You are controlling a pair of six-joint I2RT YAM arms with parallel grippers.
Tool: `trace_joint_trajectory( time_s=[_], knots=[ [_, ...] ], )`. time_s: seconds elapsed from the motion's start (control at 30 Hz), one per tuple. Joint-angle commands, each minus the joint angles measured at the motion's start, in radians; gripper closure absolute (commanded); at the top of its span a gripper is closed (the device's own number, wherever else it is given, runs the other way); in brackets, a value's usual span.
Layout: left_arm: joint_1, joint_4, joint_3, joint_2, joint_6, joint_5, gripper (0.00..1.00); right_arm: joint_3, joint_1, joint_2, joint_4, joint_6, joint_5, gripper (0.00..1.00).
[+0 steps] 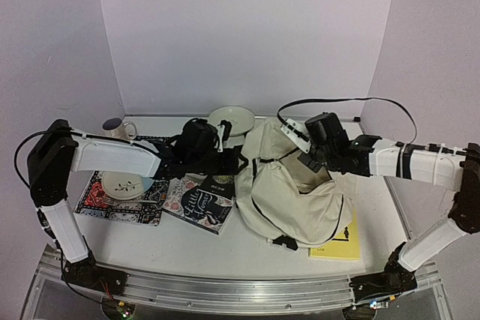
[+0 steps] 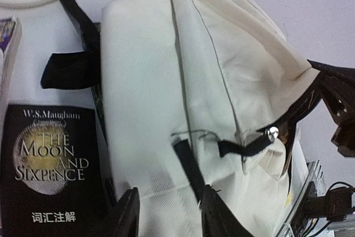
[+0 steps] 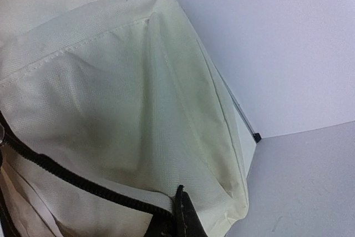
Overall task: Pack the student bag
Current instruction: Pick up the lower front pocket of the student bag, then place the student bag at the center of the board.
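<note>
The student bag (image 1: 289, 192) is laid ctr-right; its zip edge is pinched by right gripper (image 3: 182, 209), clenched. Left gripper (image 2: 171, 195) is released, jaws parted w/ blk strap (image 2: 188, 167) between.

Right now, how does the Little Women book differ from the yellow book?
The Little Women book has a dark cover with pale ornate lettering; the yellow book is plain yellow with small dark print. Little Women lies in the open, left of the student bag; the yellow book sits partly under the bag's near right corner. Both lie flat on the table.
</note>
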Motion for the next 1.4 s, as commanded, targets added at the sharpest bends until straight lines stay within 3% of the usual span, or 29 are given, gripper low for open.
trace_joint_trajectory(
  time_s=[0.0, 0.23, 0.37, 0.57, 0.83, 1.07, 1.37],
  knots=[
    [0.006, -0.038, 0.019, -0.082, 0.057, -0.085, 0.51, 0.029, -0.074, -0.103, -0.077, -0.025, 0.05, 1.0],
    [0.012, -0.089, 0.015, -0.065, 0.072, -0.111, 0.4, 0.012, -0.206, -0.097, -0.102, 0.001, 0.024, 1.0],
    [0.012, -0.121, 0.036, -0.033, 0.09, -0.102, 0.36, 0.01, -0.239, -0.035, -0.104, 0.062, 0.021, 0.94],
    [0.013, -0.155, 0.066, 0.025, 0.181, -0.033, 0.31, 0.0, -0.272, 0.062, -0.106, 0.131, 0.039, 0.92],
    [0.013, -0.193, 0.087, 0.053, 0.227, -0.005, 0.28, 0.032, -0.272, 0.007, -0.209, 0.243, -0.169, 0.74],
    [0.013, -0.197, 0.079, 0.05, 0.28, 0.026, 0.26, 0.043, -0.199, -0.049, -0.285, 0.327, -0.413, 0.51],
    [0.013, -0.276, 0.162, 0.109, 0.555, 0.116, 0.16, -0.041, -0.149, -0.092, -0.203, 0.443, -0.593, 0.36]
  ],
)
